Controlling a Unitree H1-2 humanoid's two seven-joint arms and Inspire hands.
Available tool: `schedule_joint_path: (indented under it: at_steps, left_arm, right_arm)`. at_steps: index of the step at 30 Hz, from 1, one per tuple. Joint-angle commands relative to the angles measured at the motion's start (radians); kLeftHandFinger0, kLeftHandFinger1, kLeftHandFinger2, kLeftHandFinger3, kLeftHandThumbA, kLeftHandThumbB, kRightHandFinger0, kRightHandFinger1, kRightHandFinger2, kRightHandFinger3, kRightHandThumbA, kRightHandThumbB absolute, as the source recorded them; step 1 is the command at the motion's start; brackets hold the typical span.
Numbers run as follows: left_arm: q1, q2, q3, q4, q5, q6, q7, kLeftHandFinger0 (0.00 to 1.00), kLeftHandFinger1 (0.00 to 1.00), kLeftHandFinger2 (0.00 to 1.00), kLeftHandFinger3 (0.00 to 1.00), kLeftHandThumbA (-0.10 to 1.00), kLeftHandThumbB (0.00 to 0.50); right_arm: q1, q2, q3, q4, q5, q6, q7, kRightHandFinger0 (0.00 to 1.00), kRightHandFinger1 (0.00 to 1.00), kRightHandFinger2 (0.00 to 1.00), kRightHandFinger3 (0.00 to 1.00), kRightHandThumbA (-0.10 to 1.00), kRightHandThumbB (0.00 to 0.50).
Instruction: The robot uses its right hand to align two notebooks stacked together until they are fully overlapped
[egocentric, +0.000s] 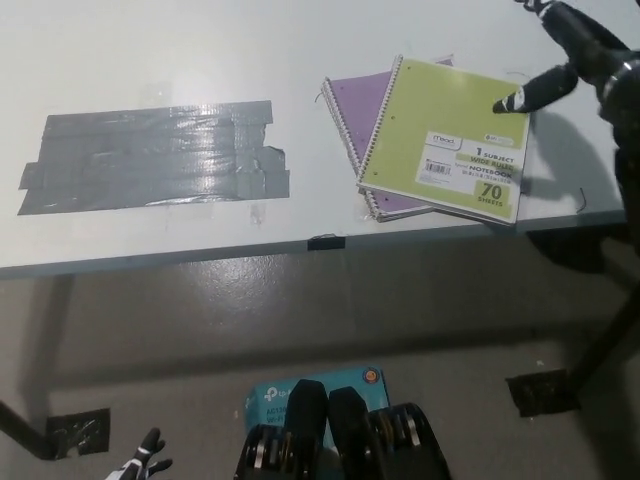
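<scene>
Left robot hand (140, 464): my white one, low at the bottom left edge; grip state not discernible.
Tape patch (155, 157): grey, on the desk (150, 60).
Purple notebook (358, 108): beneath, skewed, protruding left.
Green notebook (448, 138): on top; label reads "1 SUBJECT", "NOTEBOOK", "70 SHEETS".
Right robot hand (575, 55): mine, released, fingers spread; one fingertip (505, 103) at the green cover's right edge.

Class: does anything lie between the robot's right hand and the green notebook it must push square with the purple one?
Nothing visible: the right hand is above the green notebook's far right corner.
</scene>
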Motion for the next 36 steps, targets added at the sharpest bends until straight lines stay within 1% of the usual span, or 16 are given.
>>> schedule_joint_path:
  at_steps: [1, 4, 5, 7, 11, 15, 19, 20, 22, 24, 26, 29, 31, 32, 35, 36]
  left_arm:
    - [0.002, -0.002, -0.009, -0.030, 0.018, -0.006, 0.000, 0.81, 0.87, 0.95, 1.00, 1.00, 0.399]
    - [-0.004, -0.011, -0.013, -0.026, 0.021, -0.012, 0.002, 0.82, 0.86, 0.94, 1.00, 1.00, 0.403]
    - [-0.008, -0.009, -0.015, -0.022, 0.021, -0.021, -0.002, 0.83, 0.85, 0.92, 1.00, 1.00, 0.405]
    - [-0.008, -0.013, -0.019, -0.023, 0.022, -0.025, -0.003, 0.82, 0.83, 0.90, 1.00, 1.00, 0.412]
    - [-0.004, -0.018, -0.029, -0.035, 0.032, -0.012, 0.000, 0.78, 0.84, 0.92, 1.00, 1.00, 0.421]
    - [0.003, -0.022, -0.031, -0.044, 0.033, -0.011, 0.001, 0.78, 0.84, 0.91, 1.00, 1.00, 0.385]
    - [0.000, -0.024, -0.029, -0.054, 0.031, 0.009, 0.002, 0.82, 0.85, 0.93, 1.00, 1.00, 0.383]
    - [-0.001, -0.023, -0.030, -0.054, 0.033, 0.007, 0.001, 0.82, 0.85, 0.92, 1.00, 1.00, 0.358]
    - [-0.001, -0.019, -0.034, -0.050, 0.037, -0.008, -0.002, 0.78, 0.83, 0.89, 1.00, 1.00, 0.351]
    - [0.012, -0.022, -0.033, -0.051, 0.030, -0.020, -0.007, 0.71, 0.79, 0.89, 1.00, 1.00, 0.324]
    - [0.014, -0.023, -0.032, -0.050, 0.020, -0.028, -0.014, 0.71, 0.79, 0.89, 1.00, 1.00, 0.304]
    - [0.006, -0.025, -0.037, -0.048, 0.025, -0.017, -0.013, 0.72, 0.80, 0.88, 1.00, 1.00, 0.308]
    - [0.001, -0.025, -0.044, -0.047, 0.031, -0.015, -0.013, 0.74, 0.82, 0.88, 1.00, 1.00, 0.314]
    - [0.000, -0.027, -0.046, -0.046, 0.032, -0.014, -0.012, 0.74, 0.82, 0.88, 1.00, 1.00, 0.337]
    - [0.001, -0.030, -0.055, -0.054, 0.039, -0.005, -0.007, 0.77, 0.84, 0.89, 1.00, 1.00, 0.347]
    - [0.001, -0.031, -0.059, -0.056, 0.043, -0.004, -0.003, 0.77, 0.83, 0.89, 1.00, 1.00, 0.361]
  right_arm:
    - [-0.117, 0.029, 0.000, 0.089, -0.116, 0.012, -0.068, 1.00, 1.00, 1.00, 1.00, 1.00, 0.384]
    - [-0.132, 0.053, -0.014, 0.124, -0.142, 0.012, -0.110, 1.00, 1.00, 1.00, 1.00, 1.00, 0.375]
    - [-0.130, 0.064, -0.016, 0.137, -0.132, 0.012, -0.178, 1.00, 1.00, 1.00, 1.00, 1.00, 0.366]
    - [-0.107, 0.098, -0.038, 0.161, -0.089, 0.012, -0.349, 1.00, 1.00, 1.00, 1.00, 1.00, 0.307]
    - [-0.067, 0.155, -0.088, 0.186, -0.020, 0.010, -0.500, 1.00, 1.00, 1.00, 1.00, 1.00, 0.227]
    - [-0.027, 0.184, -0.093, 0.184, -0.020, 0.004, -0.547, 1.00, 1.00, 0.98, 0.98, 1.00, 0.214]
    - [-0.024, 0.207, -0.108, 0.223, 0.004, -0.017, -0.607, 1.00, 1.00, 0.92, 0.93, 1.00, 0.214]
    - [-0.022, 0.212, -0.113, 0.232, 0.013, -0.024, -0.621, 1.00, 1.00, 0.93, 0.95, 1.00, 0.209]
    - [-0.013, 0.238, -0.144, 0.272, 0.053, -0.063, -0.682, 1.00, 1.00, 0.95, 0.94, 1.00, 0.200]
    - [-0.005, 0.252, -0.152, 0.287, 0.067, -0.088, -0.712, 1.00, 1.00, 0.90, 0.93, 1.00, 0.185]
    - [0.004, 0.257, -0.145, 0.317, 0.070, -0.124, -0.743, 1.00, 1.00, 0.87, 0.94, 1.00, 0.166]
    - [0.011, 0.259, -0.121, 0.357, 0.063, -0.168, -0.784, 1.00, 1.00, 0.85, 0.97, 1.00, 0.166]
    - [0.017, 0.263, -0.113, 0.360, 0.065, -0.175, -0.792, 1.00, 1.00, 0.83, 0.95, 1.00, 0.168]
    - [0.018, 0.265, -0.110, 0.362, 0.067, -0.179, -0.792, 0.99, 1.00, 0.80, 0.92, 1.00, 0.178]
    - [0.027, 0.269, -0.087, 0.362, 0.068, -0.185, -0.783, 0.92, 1.00, 0.75, 0.88, 1.00, 0.187]
    - [0.032, 0.266, -0.078, 0.366, 0.069, -0.212, -0.792, 0.92, 0.99, 0.73, 0.86, 1.00, 0.171]
